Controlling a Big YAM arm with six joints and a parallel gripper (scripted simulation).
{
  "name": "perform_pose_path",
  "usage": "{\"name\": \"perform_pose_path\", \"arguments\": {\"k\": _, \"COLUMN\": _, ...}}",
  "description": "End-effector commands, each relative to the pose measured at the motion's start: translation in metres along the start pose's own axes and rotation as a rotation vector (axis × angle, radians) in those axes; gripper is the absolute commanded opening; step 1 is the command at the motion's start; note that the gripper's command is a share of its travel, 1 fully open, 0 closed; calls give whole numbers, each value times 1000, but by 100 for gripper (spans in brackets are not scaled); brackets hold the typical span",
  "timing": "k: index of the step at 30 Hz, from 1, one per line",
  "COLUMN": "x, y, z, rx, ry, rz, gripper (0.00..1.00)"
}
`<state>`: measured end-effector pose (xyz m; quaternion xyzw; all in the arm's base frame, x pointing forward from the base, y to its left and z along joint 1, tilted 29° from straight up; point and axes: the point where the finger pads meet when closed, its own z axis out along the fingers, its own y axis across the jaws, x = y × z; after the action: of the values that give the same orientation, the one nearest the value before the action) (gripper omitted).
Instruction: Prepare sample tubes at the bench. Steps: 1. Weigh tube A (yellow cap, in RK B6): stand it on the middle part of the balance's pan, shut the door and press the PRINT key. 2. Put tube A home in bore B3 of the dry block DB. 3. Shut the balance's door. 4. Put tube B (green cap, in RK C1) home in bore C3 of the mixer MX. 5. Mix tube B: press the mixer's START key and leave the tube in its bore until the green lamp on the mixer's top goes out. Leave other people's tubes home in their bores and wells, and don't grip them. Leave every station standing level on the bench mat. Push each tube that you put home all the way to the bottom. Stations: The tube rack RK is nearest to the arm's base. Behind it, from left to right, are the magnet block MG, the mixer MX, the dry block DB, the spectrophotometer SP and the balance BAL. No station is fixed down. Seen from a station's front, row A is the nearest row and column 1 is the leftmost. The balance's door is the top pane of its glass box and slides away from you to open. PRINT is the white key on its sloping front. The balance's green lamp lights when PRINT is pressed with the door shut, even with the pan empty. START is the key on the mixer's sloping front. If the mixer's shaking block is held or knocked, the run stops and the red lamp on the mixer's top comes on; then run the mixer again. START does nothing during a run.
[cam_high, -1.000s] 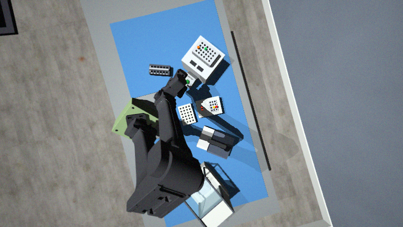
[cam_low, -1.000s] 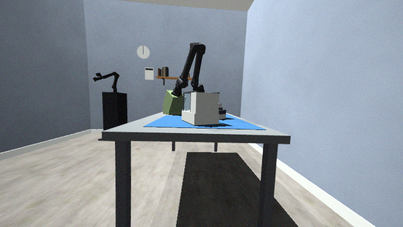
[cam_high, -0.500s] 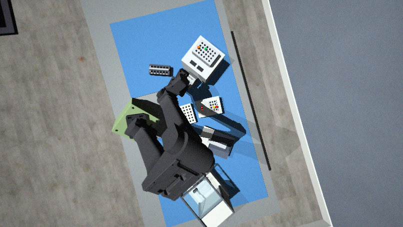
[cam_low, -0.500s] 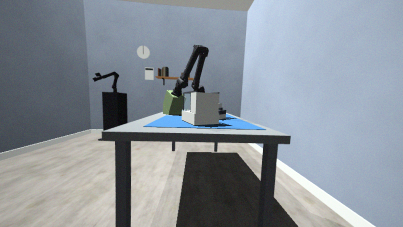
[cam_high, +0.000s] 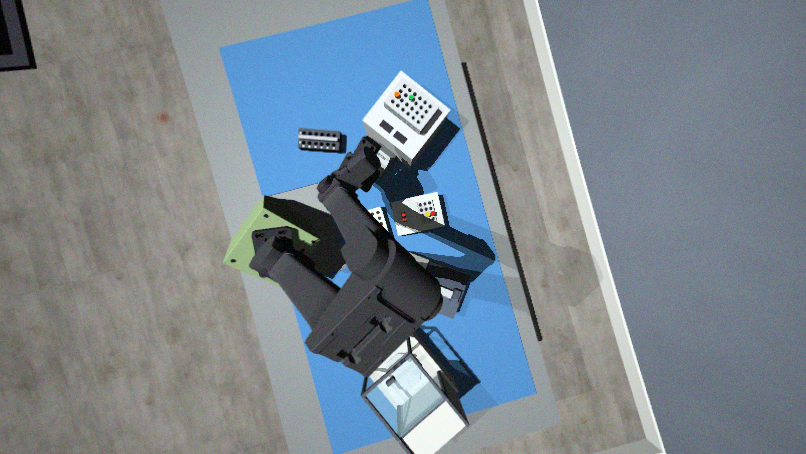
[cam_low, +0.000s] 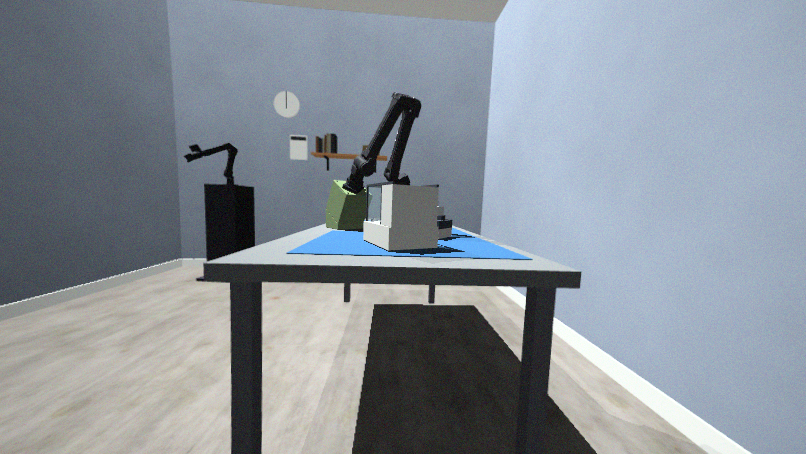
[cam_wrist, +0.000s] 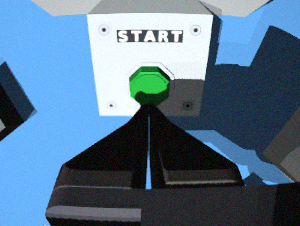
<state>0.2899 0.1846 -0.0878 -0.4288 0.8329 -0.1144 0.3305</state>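
Observation:
My gripper is shut and empty. In the wrist view its fingertips meet the near edge of the green START key; whether they press it I cannot tell. The mixer has a green cap and an orange cap in its block. I see no lit lamp on it. A yellow cap stands beside a red one in the dry block. The balance has glass over its front part; the door's exact position is unclear. Its PRINT key is hidden by the arm.
The magnet block lies left of the mixer's front. The rack is partly hidden under the arm. The spectrophotometer is mostly covered by the arm, between the dry block and the balance. The arm's elbow hangs over the balance's front.

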Motion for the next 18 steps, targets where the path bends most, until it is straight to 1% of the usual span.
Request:
{"name": "perform_pose_path", "arguments": {"k": 1, "x": -8, "y": -6, "z": 2, "rx": 14, "ry": -26, "rz": 4, "gripper": 0}}
{"name": "perform_pose_path", "arguments": {"k": 3, "x": -8, "y": -6, "z": 2, "rx": 14, "ry": -26, "rz": 4, "gripper": 0}}
{"name": "perform_pose_path", "arguments": {"k": 4, "x": -7, "y": -2, "z": 1, "rx": 5, "ry": -19, "rz": 0, "gripper": 0}}
{"name": "perform_pose_path", "arguments": {"k": 18, "x": -7, "y": -2, "z": 1, "rx": 5, "ry": -19, "rz": 0, "gripper": 0}}
